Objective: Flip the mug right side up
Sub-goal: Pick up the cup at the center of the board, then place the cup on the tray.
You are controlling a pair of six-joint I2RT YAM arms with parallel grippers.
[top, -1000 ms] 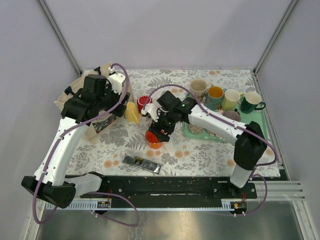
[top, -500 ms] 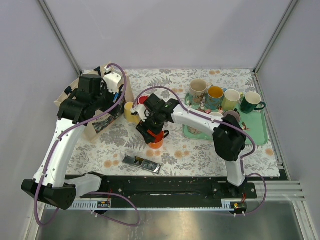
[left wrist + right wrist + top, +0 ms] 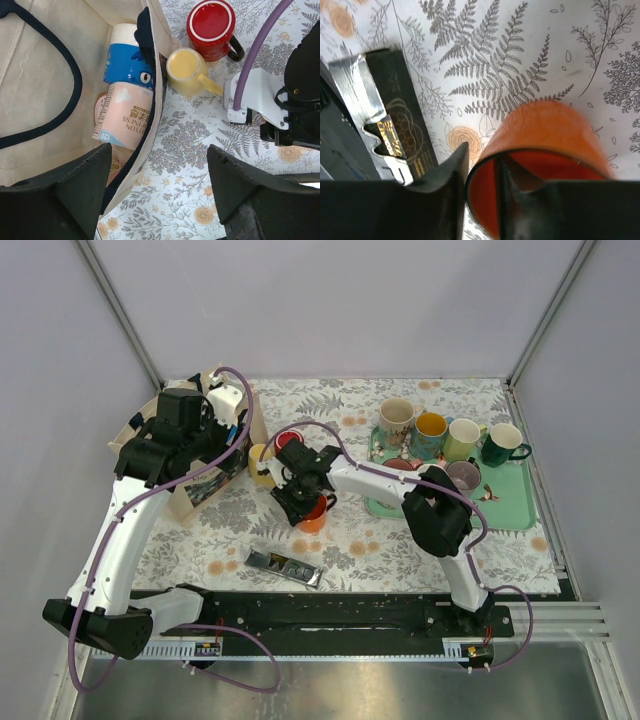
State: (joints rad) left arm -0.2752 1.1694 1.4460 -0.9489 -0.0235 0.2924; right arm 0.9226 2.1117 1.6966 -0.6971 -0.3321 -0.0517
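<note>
From above: the right jaws are down on the mug (image 3: 316,517), mid-table (image 3: 400,540); the left jaws hang over a bag (image 3: 188,502). Left wrist: jaws wide apart, holding nothing; the bag lies below them. Right wrist: jaws half closed astride the mug's rim, one finger inside, one outside; whether they pinch it, I cannot tell; a packet (image 3: 390,115) lies to their left.

Orange mug (image 3: 550,135) blurred at its far end, lower rim cut off and partly behind the right end effector (image 3: 485,172).

Plain lilac walls (image 3: 350,300), grey metal corner posts (image 3: 120,310), floral-print tablecloth (image 3: 330,405) underneath.
</note>
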